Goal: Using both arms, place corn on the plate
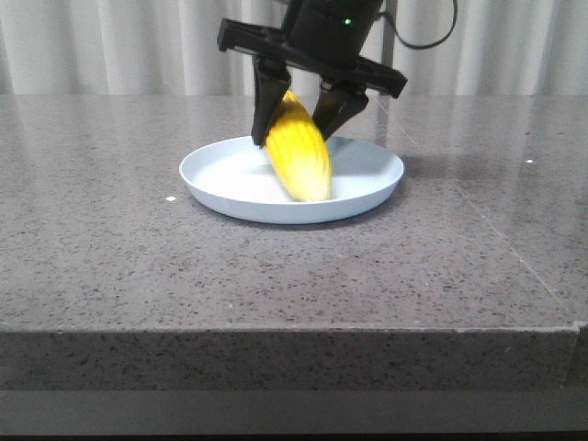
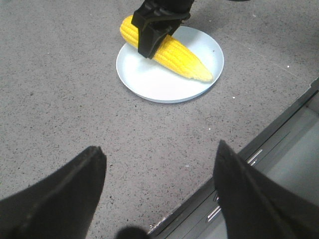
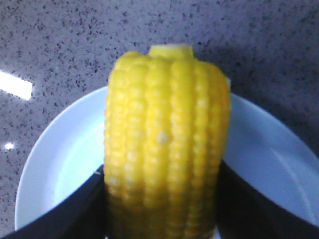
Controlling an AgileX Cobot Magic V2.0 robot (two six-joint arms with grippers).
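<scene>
The yellow corn [image 1: 299, 152] hangs tilted over the pale plate [image 1: 211, 184], with its lower end down inside the rim. My right gripper [image 1: 294, 133] is opening around the cob's upper half, one black finger on each side. In the right wrist view the corn [image 3: 167, 144] fills the space between the fingers of the right gripper [image 3: 160, 172], with the plate [image 3: 65, 149] beneath. In the left wrist view the corn [image 2: 174, 55], plate [image 2: 149, 84] and right gripper [image 2: 154, 40] lie far from my left gripper [image 2: 159, 148]. It is open and holds nothing.
The plate stands mid-table on a grey speckled stone top [image 1: 110, 266]. The table's edge [image 2: 239, 149] runs just beside my left gripper, with metal drawer fronts [image 2: 279, 174] below it. Pale curtains [image 1: 110, 46] hang behind the table.
</scene>
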